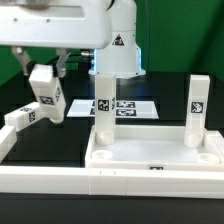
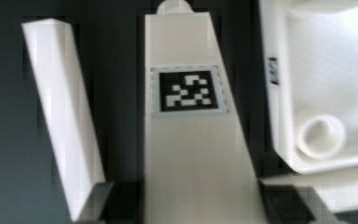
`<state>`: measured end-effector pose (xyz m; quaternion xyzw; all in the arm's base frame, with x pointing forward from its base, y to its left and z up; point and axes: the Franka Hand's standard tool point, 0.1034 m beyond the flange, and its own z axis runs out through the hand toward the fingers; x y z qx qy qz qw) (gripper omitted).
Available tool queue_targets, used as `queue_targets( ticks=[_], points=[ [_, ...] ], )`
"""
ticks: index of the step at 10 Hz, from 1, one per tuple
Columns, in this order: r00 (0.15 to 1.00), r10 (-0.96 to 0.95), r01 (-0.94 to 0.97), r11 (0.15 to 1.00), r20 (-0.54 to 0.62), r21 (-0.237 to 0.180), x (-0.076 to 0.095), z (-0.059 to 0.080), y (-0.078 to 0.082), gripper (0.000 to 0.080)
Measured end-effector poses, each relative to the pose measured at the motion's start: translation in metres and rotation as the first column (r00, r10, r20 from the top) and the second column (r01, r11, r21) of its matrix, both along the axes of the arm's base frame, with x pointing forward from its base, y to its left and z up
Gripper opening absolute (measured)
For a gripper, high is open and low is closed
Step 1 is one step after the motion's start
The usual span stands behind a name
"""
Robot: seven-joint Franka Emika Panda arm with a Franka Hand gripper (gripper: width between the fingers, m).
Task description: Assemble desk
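Up in the air at the exterior view's left, off to the side of the desk panel (image 1: 150, 160), the claw (image 1: 44, 78) pinches a leaning leg (image 1: 47, 103), so it could slip or jam crooked in a corner hole (image 2: 318, 135).

Green wall (image 1: 185, 40) behind the pincer (image 1: 42, 70), evenly lit. Beneath it, the black counter (image 1: 60, 145), white rails (image 1: 50, 185) boxing it in. The marker board (image 1: 140, 105) lies flat in the exterior view's middle.
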<state>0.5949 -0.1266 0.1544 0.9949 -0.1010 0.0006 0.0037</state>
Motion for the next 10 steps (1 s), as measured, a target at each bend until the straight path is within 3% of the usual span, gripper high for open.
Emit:
queue_targets(
  ticks=[2,4,5,7,9,10],
  points=[
    [0.992,-0.001,0.007,0.999,0.130,-0.049,-0.004,-0.006,-0.005,0.0291],
    [0.967,0.015,0.011,0.995,0.254,-0.100,0.002,-0.004,-0.006,0.0291],
    [0.973,-0.011,0.027,0.998,0.232,-0.065,0.000,0.002,0.015,0.0291],
    [0.966,-0.028,0.038,0.999,0.257,-0.032,0.009,0.020,0.047,0.0291],
    [0.964,-0.093,0.098,0.995,0.249,-0.009,0.013,0.019,0.080,0.0291],
    [0.966,-0.075,0.081,0.997,0.249,-0.011,0.013,0.018,0.079,0.0291]
  ],
)
